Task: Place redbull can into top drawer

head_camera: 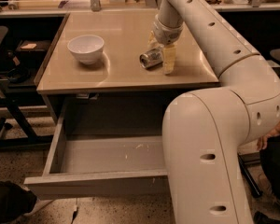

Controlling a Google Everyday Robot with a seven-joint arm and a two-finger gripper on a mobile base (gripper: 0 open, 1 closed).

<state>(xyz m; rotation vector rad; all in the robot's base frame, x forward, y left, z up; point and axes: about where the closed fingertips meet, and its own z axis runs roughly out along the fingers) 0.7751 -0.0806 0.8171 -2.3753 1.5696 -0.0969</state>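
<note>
1. The surface (121, 36) carries everything so far; nothing has left it.
2. The top drawer (98, 155) below it stands pulled out, floor bare; the opening part of the job looks done.
3. The white bowl (86, 48) sits well apart to the left; it plays no part.
4. The end effector (159, 57) is down at the far right of the surface, fingers (169, 59) spread to either side of the can; no firm pinch shows.
5. The redbull can (151, 58) lies on its side between them, not lifted; gripping, carrying and dropping it in remain.
</note>
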